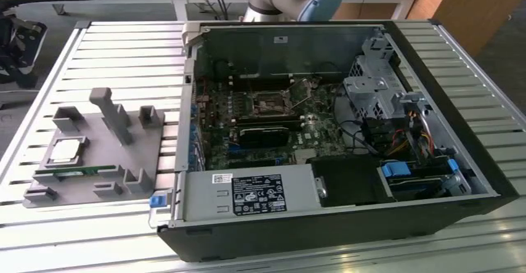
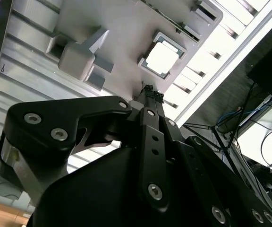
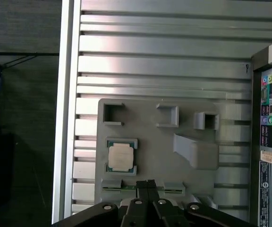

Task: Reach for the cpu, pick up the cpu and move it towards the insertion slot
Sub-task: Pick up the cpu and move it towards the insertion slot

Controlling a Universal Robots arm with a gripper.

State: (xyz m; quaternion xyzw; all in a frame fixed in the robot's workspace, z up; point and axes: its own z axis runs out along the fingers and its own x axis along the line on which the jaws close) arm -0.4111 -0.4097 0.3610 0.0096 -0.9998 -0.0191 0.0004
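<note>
The cpu (image 1: 66,151) is a small square chip with a silver top, lying flat in a recess of the grey holder block (image 1: 115,162) at the exterior view's left. Both wrist views also show the cpu (image 2: 162,59) (image 3: 122,156). The insertion slot (image 1: 270,103) is a shiny-framed square socket with a dark centre on the board inside the open computer case. My gripper (image 2: 149,90) (image 3: 147,183) hangs well above the holder block, its black fingertips pressed together with nothing between them. The tips sit a little to one side of the cpu, apart from it.
A green memory stick (image 1: 74,173) lies along the holder block's near edge. The open case (image 1: 460,162) holds a grey metal block with a white label (image 1: 246,196), drive cages and cables. The ribbed metal table (image 1: 123,57) ends in an edge rail (image 3: 67,118).
</note>
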